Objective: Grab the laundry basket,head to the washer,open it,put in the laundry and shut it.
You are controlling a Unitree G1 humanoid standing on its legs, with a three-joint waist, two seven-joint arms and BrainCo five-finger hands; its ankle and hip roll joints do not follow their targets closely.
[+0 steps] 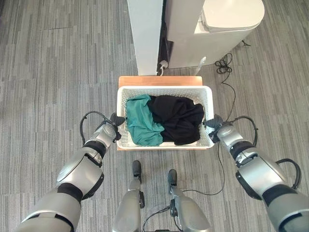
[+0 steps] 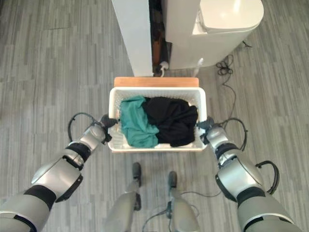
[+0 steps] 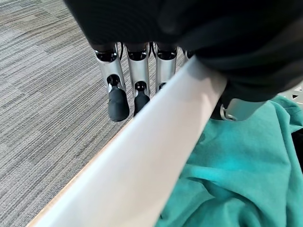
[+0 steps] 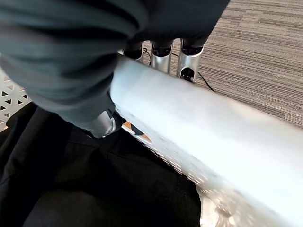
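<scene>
Grey striped carpet floor [image 1: 43,72], white perforated plastic laundry basket [image 1: 165,90] mid-frame.
Gripped at both side rims: left hand [image 1: 110,129], right hand [image 1: 219,129], fingers clamped round the rim edges.

Two silver-grey arms reach forward, set wide apart. The left robot hand [image 1: 110,129] and the right robot hand [image 1: 218,129] each curl over a basket rim [image 3: 156,142], fingers outside and thumb inside.

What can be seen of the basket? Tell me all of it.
The basket is white, rectangular, looks like plastic, with perforated walls and a smooth rim. It sits upright on a wooden table. Inside lie a teal cloth on the robot's left and a black cloth on its right. The left robot hand and right robot hand each straddle a side rim, fingers outside, thumb inside.
</scene>
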